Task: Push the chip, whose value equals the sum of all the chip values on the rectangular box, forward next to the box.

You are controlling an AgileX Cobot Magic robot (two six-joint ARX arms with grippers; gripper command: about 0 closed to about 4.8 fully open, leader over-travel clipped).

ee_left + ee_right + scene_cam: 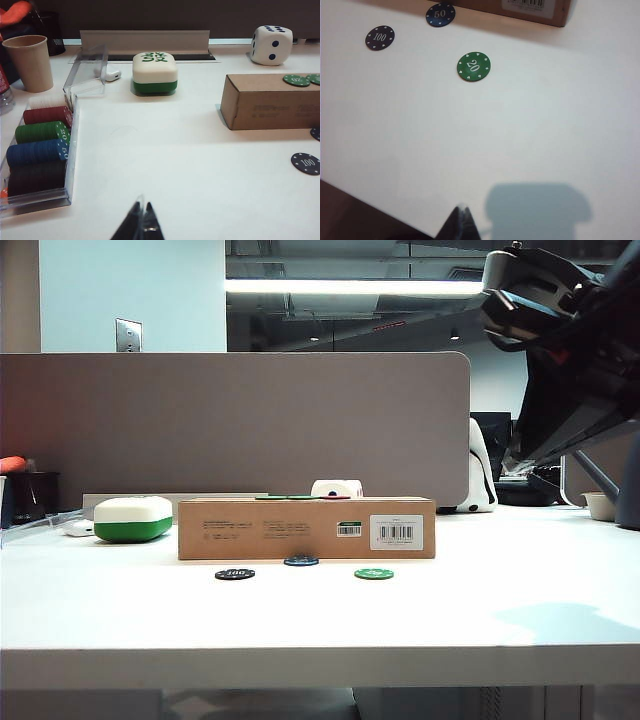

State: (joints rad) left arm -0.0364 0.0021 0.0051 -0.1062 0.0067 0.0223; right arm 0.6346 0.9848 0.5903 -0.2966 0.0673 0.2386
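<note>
The blue chip (440, 15) marked 50 lies right in front of the rectangular box (306, 528), close to its front face (540, 7). The exterior view shows the blue chip (301, 561) between a black 100 chip (234, 574) and a green 20 chip (373, 574), both nearer the table's front. Green chips (296, 80) lie on top of the box (270, 102). My right gripper (461, 209) is shut and empty, raised well back from the three chips. Far left of the box, above bare table, my left gripper (142, 206) is shut and empty.
A clear tray (70, 150) of stacked chips sits by the left gripper, with a paper cup (30, 62) behind it. A white-and-green case (133, 518) and a large die (271, 45) stand near the box. A grey partition (235, 425) closes off the back.
</note>
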